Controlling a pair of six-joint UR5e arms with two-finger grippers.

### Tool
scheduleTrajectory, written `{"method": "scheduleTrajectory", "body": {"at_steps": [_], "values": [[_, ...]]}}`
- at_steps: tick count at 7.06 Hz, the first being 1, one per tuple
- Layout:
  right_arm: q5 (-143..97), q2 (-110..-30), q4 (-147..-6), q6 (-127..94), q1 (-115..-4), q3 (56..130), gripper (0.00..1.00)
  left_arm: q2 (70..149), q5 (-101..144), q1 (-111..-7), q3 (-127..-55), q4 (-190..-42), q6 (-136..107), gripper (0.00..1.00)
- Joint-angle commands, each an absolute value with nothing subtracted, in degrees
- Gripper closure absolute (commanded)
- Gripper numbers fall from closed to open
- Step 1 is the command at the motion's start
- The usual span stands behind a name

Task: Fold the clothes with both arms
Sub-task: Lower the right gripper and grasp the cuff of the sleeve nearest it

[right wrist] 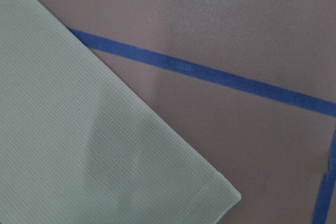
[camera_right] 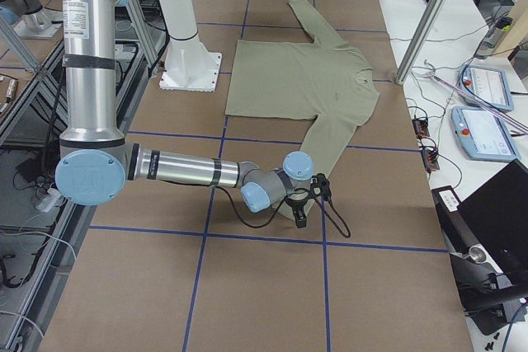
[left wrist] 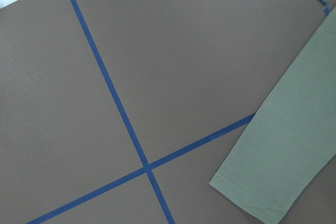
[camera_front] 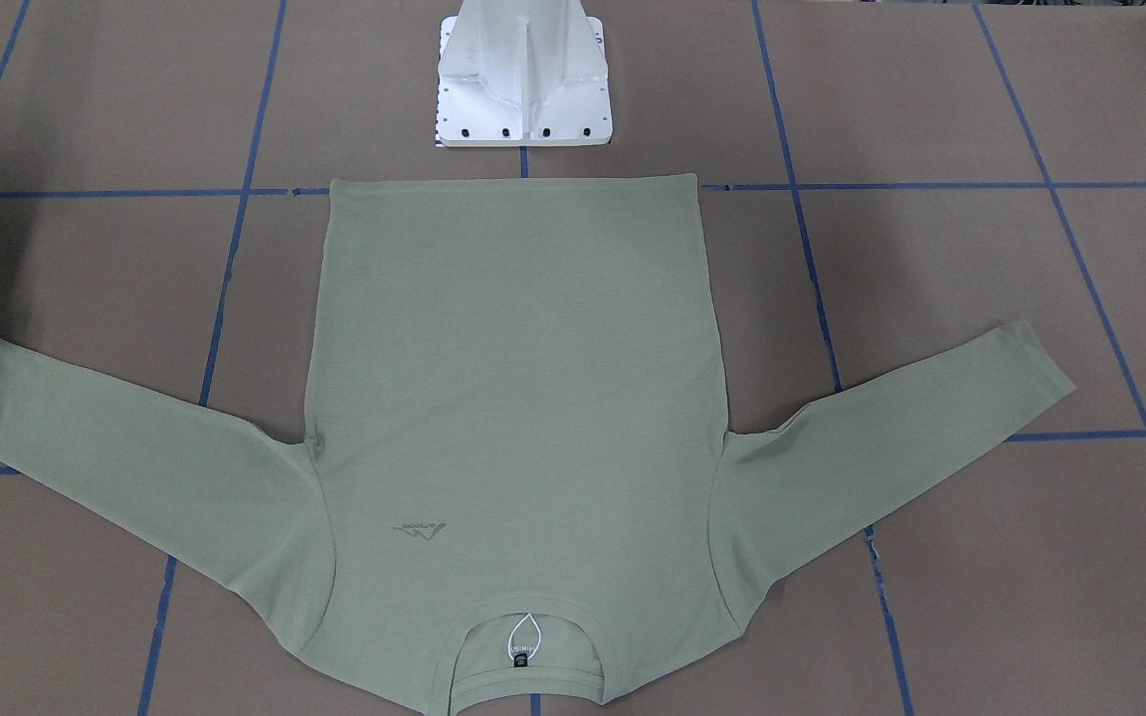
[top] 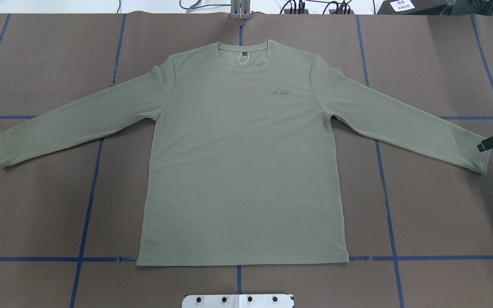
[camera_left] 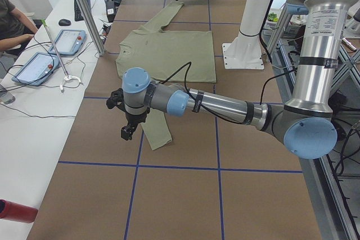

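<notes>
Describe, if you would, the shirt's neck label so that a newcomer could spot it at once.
On the brown table crossed with blue tape lies a sage-green shirt, spread flat. Just inside its round neckline sits the neck label: small, dark, with a white loop, unlike the grey chest logo.

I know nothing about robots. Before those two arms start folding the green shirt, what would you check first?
1. The shirt lies flat, logo side up: ok.
2. Both sleeves are spread out, with the left cuff and the right cuff showing: ok.
3. The right gripper is at the right cuff: ok.
4. The left gripper is close to the left cuff: ok, judged from the side view.
5. Either gripper is open, ready to pinch: cannot tell.
</notes>
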State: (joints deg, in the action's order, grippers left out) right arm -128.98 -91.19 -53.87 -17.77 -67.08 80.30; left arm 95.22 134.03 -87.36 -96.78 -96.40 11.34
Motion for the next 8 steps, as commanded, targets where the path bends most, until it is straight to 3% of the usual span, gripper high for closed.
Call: {"method": "scheduleTrajectory", "body": {"at_steps": [1,7,8], "values": [[-129.0,-91.0,-53.9,-17.8,-65.3,79.7,0.00,95.2,134.0,-87.4,-96.8,-96.4,11.3,0.00],[-129.2,-91.1,-54.0,-17.6,-65.0,77.7,0.02,95.2,134.1,-87.4,-97.0,-96.4,11.3,0.00],[-129.9,-91.2,-53.9,-17.6,-65.0,78.1,0.14,95.2,134.1,-87.4,-97.0,-96.4,11.3,0.00]]}}
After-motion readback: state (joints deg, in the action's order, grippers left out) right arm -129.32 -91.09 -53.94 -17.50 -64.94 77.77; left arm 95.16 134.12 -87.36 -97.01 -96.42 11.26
